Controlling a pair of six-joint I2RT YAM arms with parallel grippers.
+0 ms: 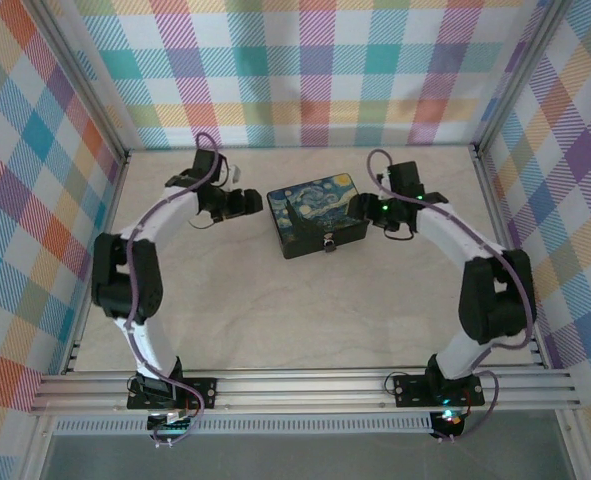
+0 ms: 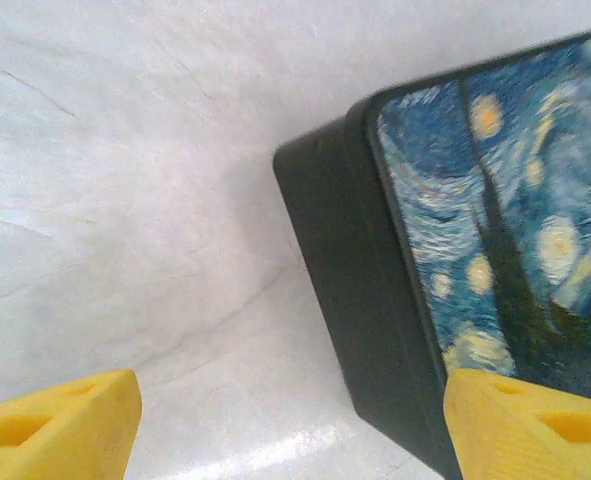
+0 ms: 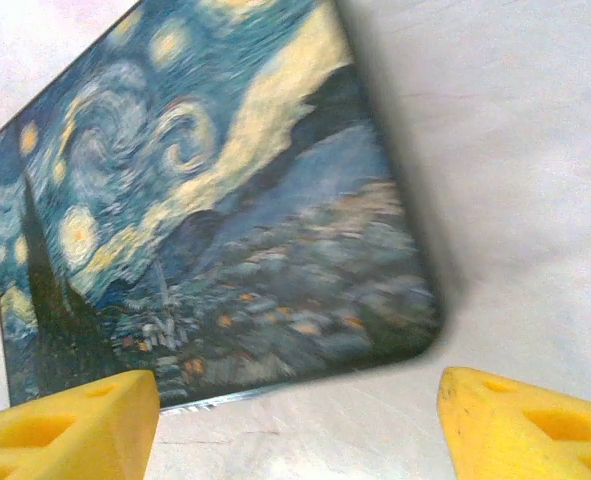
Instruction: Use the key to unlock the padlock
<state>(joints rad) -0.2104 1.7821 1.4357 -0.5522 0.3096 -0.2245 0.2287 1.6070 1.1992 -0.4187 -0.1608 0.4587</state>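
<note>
- The table [image 1: 275, 320] carries one thing, the box [image 1: 315, 212] with its starry painted lid. It sits mid-table toward the far side, and its long axis runs left to right, slightly skewed.
- The left end effector [image 1: 258, 202] hangs just beside the box's left end, its yellow fingers [image 2: 60, 425] spread wide and gripping nothing.
- The right end effector [image 1: 361, 208] is just beside the right end, likewise released, with its fingers [image 3: 520, 425] wide apart over the lid's corner.
- The padlock [image 1: 328, 243] is a tiny speck on the box's near face, a little right of centre. It lies nearward and left of the right end effector, which I judge the closer arm.
- The shackle's orientation is too small to read, and I can't make out the key.
</note>
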